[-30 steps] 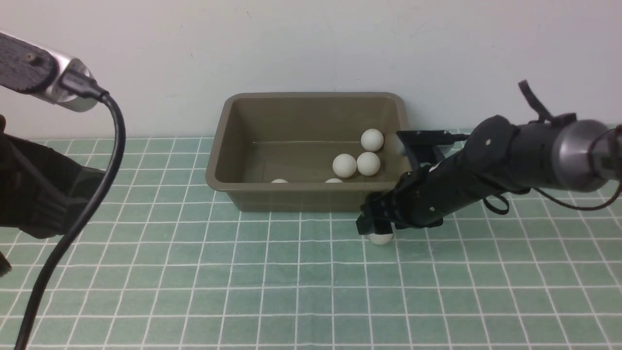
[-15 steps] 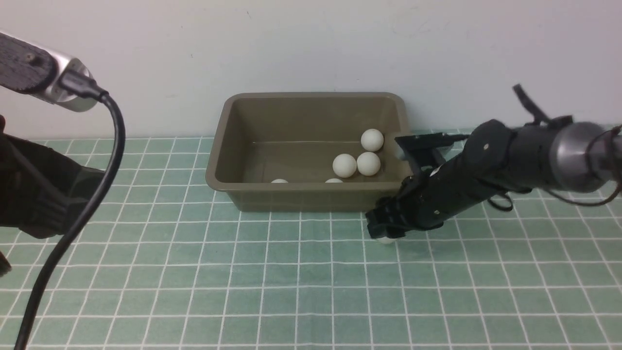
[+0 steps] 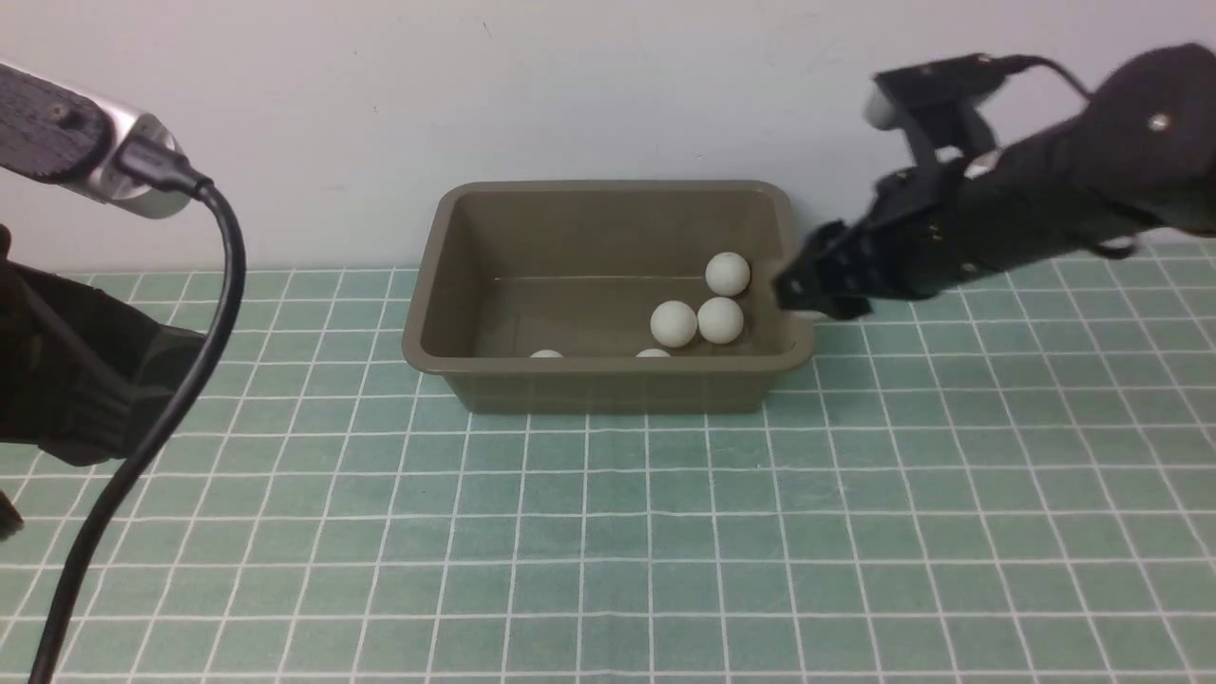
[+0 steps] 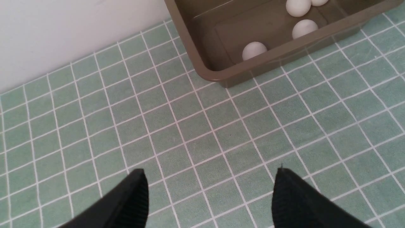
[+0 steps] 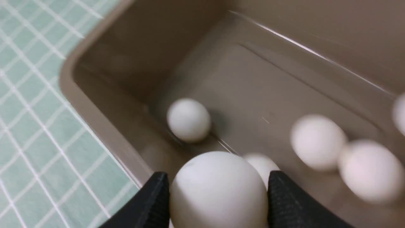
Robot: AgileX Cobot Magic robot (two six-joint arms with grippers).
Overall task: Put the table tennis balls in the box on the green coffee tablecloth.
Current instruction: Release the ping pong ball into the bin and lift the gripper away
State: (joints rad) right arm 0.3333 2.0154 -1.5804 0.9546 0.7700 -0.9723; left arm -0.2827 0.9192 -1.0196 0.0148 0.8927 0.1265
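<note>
My right arm has come up off the cloth (image 3: 608, 532) since a second ago, when its gripper sat low over a ball in front of the box's near right corner; that spot on the cloth is bare now, and the right gripper (image 3: 807, 290) hangs just above the box's right rim; its wrist camera shows the jaws clamped on a ball (image 5: 218, 190), a black finger (image 5: 148, 202) pressed against each side of it (the picture is smeared with motion, but the grip reads plainly); below the held ball I look straight down into the box (image 5: 95, 117), so the ball is over the near right part of the box and above the rim.

The box (image 3: 608, 375) stands against the wall at the middle of the cloth; inside it I count five balls from the front: three grouped toward the right, one (image 3: 728, 273) farther back, two side by side (image 3: 674, 323) (image 3: 720, 319) and touching; two more (image 3: 546, 354) (image 3: 653, 353) peek over the near wall.

My left gripper (image 4: 208, 196) hovers over bare cloth left of the box, jaws wide apart, nothing between them; its camera catches the box's near left corner (image 4: 215, 74).
</note>
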